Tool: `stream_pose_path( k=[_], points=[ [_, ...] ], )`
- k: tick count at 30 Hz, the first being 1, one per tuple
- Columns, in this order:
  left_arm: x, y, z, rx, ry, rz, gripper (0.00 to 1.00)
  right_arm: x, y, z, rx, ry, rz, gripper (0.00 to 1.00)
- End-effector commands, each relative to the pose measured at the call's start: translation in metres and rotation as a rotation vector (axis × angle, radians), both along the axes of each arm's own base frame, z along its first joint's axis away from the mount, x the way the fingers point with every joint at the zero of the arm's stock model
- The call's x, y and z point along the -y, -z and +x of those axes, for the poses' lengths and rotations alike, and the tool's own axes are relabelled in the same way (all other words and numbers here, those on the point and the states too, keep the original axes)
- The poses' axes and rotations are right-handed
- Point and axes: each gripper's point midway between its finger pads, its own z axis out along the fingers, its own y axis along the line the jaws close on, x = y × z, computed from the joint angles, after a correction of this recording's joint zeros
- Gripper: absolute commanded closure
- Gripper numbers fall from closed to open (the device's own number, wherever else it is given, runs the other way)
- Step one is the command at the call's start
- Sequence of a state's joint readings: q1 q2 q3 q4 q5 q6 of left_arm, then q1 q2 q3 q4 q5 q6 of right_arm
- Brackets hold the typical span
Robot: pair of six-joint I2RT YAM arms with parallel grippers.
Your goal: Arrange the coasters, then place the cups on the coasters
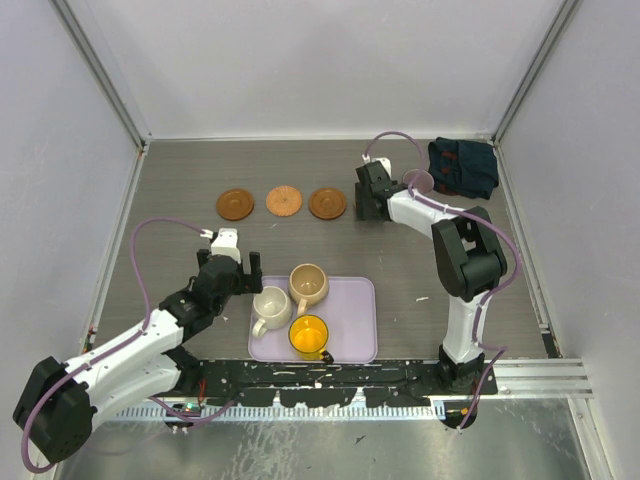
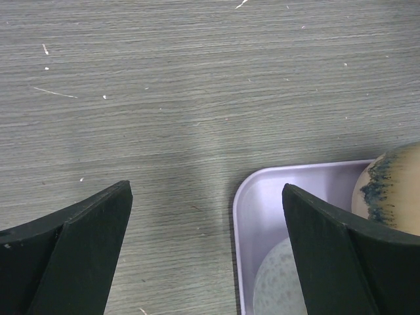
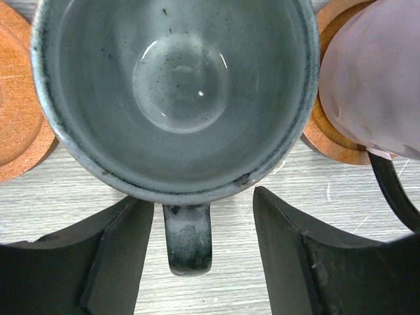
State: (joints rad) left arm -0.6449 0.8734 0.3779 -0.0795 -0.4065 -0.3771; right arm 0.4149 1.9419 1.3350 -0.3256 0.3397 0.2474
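Note:
Three brown coasters [image 1: 236,204] [image 1: 284,201] [image 1: 327,203] lie in a row at the back. My right gripper [image 1: 366,207] hangs just right of them, hiding the cup beneath it. In the right wrist view the grey-green cup [image 3: 177,92] stands upright. Its handle [image 3: 188,239] lies between the fingers of my open right gripper [image 3: 198,210], with a gap on each side. A mauve cup [image 3: 374,72] stands on a coaster [image 3: 328,134] to its right, and another coaster [image 3: 16,125] lies to its left. My left gripper [image 2: 207,197] is open and empty over the tray's corner [image 2: 252,187].
The lavender tray [image 1: 355,300] near the front holds a cream cup [image 1: 270,305], a tan cup [image 1: 309,284] and a yellow cup [image 1: 309,335]. A dark blue cloth [image 1: 462,167] lies at the back right. Grey walls enclose the table.

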Motion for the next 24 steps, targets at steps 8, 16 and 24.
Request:
stream_pose_path(
  k=[8, 16, 24],
  points=[
    [-0.002, -0.015, 0.004, 0.052, -0.022, -0.034, 0.02, -0.008, -0.098, -0.009, 0.239, 0.017, 0.122, 0.23],
    [-0.005, -0.024, 0.001, 0.072, -0.022, -0.043, 0.02, -0.026, -0.147, -0.073, 0.298, -0.046, 0.221, 0.22],
    [-0.004, -0.033, -0.006, 0.082, 0.002, -0.071, 0.02, -0.065, -0.112, -0.185, 0.151, -0.176, 0.288, 0.22]
  ],
)
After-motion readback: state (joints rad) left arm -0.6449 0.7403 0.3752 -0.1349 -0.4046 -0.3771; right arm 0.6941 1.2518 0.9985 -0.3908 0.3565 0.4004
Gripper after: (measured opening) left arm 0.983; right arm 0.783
